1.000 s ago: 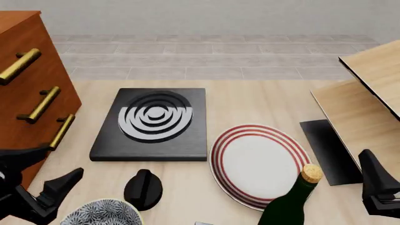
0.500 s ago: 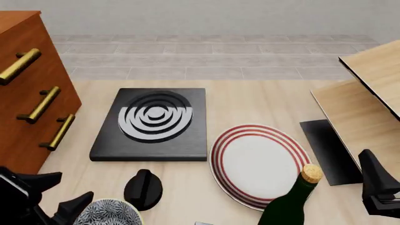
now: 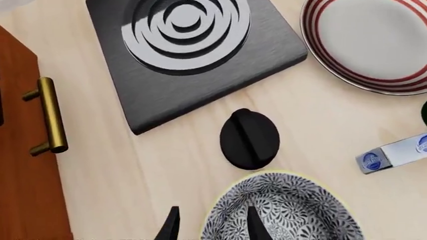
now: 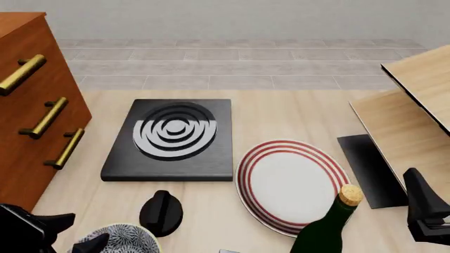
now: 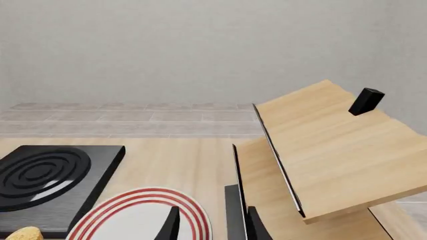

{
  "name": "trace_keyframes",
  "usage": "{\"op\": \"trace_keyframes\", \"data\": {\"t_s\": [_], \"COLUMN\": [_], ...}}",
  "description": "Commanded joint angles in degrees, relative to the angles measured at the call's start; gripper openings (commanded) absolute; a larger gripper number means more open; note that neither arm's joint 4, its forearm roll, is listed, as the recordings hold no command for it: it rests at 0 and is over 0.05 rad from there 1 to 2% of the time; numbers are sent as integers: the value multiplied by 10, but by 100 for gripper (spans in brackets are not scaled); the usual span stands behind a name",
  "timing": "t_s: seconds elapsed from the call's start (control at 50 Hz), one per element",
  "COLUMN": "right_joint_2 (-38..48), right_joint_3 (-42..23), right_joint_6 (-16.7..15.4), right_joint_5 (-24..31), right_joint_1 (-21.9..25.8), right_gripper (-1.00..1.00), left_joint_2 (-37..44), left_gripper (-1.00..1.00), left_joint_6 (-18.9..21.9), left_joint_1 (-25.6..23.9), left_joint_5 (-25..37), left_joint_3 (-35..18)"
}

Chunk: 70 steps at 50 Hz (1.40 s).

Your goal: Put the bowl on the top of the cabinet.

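Note:
The bowl (image 4: 121,240), white with dense dark blue floral pattern, sits at the table's near left edge, partly cut off by the frame. In the left wrist view the bowl (image 3: 293,212) shows its pale rim, and my left gripper (image 3: 212,226) is open astride that rim, one finger inside and one outside. From the front, the left gripper (image 4: 77,230) is low beside the bowl. The reddish-brown cabinet (image 4: 39,113) with brass handles stands at the left; its top is mostly out of frame. My right gripper (image 5: 212,226) is open and empty at the near right (image 4: 424,211).
A black slab with grey concentric rings (image 4: 172,138) lies mid-table, a black knob-like object (image 4: 162,212) just beyond the bowl. A red-ringed plate (image 4: 292,184) and a green corked bottle (image 4: 330,224) are near centre-right. A pale wood shelf unit (image 4: 411,118) stands at right. A small blue-white item (image 3: 393,155) lies near the bowl.
My left gripper has dropped toward the near edge and shifted right, closing in on the bowl until its fingers straddle the rim. The right arm and the bowl have not moved.

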Motion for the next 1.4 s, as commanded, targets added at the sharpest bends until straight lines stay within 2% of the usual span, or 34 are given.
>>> {"op": "trace_keyframes", "data": {"t_s": [0.02,0.28,0.4,0.88,1.24,1.26,1.4], "right_joint_2": [0,0,0,0,0,0,0], "right_joint_3": [0,0,0,0,0,0,0], "right_joint_6": [0,0,0,0,0,0,0], "right_joint_5": [0,0,0,0,0,0,0], "right_joint_1": [0,0,0,0,0,0,0], "right_gripper": [100,100,100,100,100,100,100], "left_joint_2": [21,67,89,54,58,56,55], "left_gripper": [100,100,100,100,100,-100,-100], "left_joint_6": [-12,-21,-37,-66,-85,-78,-73], "left_joint_1": [-1,0,-8,-24,-29,-25,-22], "left_joint_5": [-34,-94,-111,-44,-40,-38,-38], "left_joint_3": [29,59,63,66,66,66,66]}}
